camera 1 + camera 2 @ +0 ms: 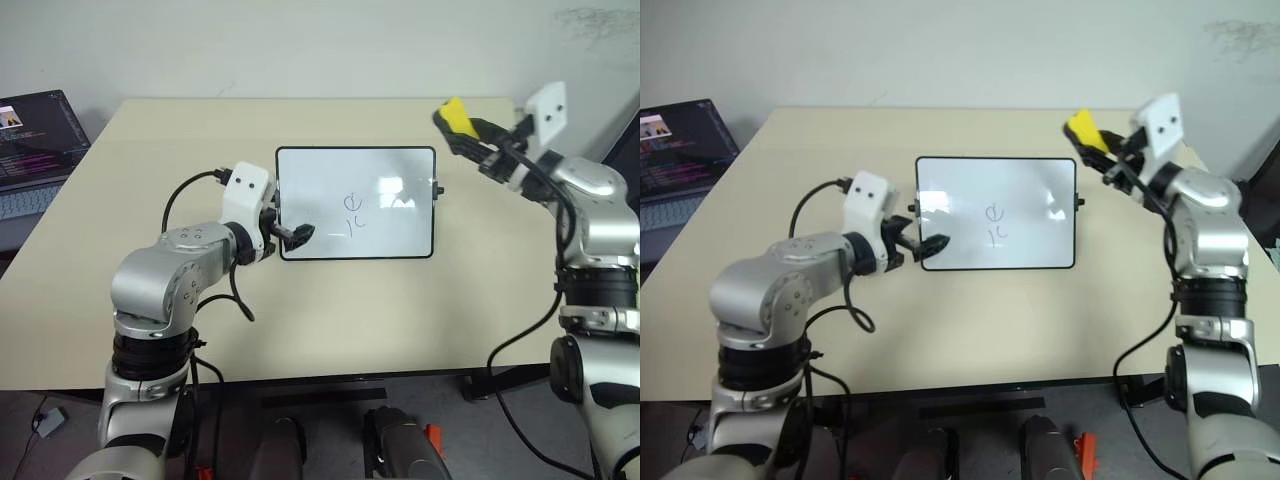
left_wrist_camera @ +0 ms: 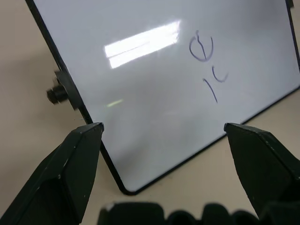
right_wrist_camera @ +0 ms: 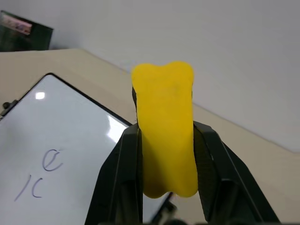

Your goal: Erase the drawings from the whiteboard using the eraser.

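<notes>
- A beige table (image 1: 330, 320) stands against a pale wall, and an open laptop (image 1: 35, 135) with a dark screen sits just off the table's edge at about 10 o'clock in the head views.
- The whiteboard (image 1: 356, 203) stands tilted up near the middle of the table, its black frame closed all round, with a small black knob (image 2: 56, 93) at each short side.
- The right gripper (image 1: 478, 138) is clenched on the eraser (image 1: 458, 116): its two black fingers (image 3: 123, 173) press the yellow block from both sides so that its waist looks squeezed in, and the block's end sticks out past the fingertips.
- This gripper and eraser are held in the air at about 1 o'clock from the whiteboard, beyond its top right corner and clear of the white surface.
- The left gripper (image 1: 296, 235) is spread wide and holds nothing; its fingertips (image 2: 86, 136) straddle the whiteboard's bottom left corner, at about 8 o'clock from the board's centre. Whether a tip touches the frame cannot be told.
- The drawings (image 1: 352, 212) sit near the board's middle: a crossed circle above two short curved strokes.
- The left wrist view shows what the head views leave small: the strokes in thin line, a bright reflection of light across the gloss, and the knob's mount on the frame.
- The right wrist view shows the eraser's pinched shape, and past it the drawings lying well away from the block.
</notes>
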Robot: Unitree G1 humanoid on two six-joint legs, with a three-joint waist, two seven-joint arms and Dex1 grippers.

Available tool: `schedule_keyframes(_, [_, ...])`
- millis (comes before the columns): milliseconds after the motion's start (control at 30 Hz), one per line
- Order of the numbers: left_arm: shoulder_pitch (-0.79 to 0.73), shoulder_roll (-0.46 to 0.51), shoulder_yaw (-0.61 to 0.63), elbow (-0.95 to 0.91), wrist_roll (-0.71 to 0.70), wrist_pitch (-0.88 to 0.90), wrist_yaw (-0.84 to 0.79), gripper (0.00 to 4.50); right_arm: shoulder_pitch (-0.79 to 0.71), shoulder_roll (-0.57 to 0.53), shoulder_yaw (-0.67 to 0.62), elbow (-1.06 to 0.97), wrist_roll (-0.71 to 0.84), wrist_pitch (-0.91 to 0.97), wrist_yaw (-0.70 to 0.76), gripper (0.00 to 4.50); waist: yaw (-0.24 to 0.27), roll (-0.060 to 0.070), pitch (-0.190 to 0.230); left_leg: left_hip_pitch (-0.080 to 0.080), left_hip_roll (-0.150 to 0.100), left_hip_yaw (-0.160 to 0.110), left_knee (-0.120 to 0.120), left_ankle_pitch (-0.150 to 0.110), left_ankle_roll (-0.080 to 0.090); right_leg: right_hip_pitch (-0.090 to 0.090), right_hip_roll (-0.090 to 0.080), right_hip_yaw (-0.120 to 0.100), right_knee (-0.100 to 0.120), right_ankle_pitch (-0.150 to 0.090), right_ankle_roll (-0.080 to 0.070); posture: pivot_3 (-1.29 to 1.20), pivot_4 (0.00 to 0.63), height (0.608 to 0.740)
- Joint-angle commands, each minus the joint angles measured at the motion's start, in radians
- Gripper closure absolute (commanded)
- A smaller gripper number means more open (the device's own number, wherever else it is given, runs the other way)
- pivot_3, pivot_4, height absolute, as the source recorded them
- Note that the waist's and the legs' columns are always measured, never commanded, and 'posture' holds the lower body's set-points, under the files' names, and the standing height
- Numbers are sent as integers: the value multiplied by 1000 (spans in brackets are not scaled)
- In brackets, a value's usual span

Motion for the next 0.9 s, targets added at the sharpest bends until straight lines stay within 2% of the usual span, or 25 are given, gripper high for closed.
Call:
schedule_keyframes(33, [-5,23,-4,-32,-17,-20,-26,0,33,-24,-41,-78,37,-7,-37,3407,0,0,0,0,0,0,0,0,0,0,0,0,0,0,0,0,150,740])
schedule_keyframes(133, [4,42,-2,-39,-38,-16,-52,0,86,-45,-66,-118,51,-3,-60,3407,3,0,0,1,0,0,0,0,0,1,0,0,0,-1,-2,0,150,740])
schedule_keyframes(400, [40,97,-3,-60,-67,-18,-89,0,107,-82,-74,-127,84,8,-90,3408,2,0,0,1,0,1,0,0,0,1,0,1,0,-2,-3,0,150,740])
schedule_keyframes(900, [27,59,5,-41,-42,-44,-18,0,86,-65,-1,-111,92,3,-98,3408,3,0,0,1,0,1,1,0,0,1,0,1,0,-2,-4,0,150,740])
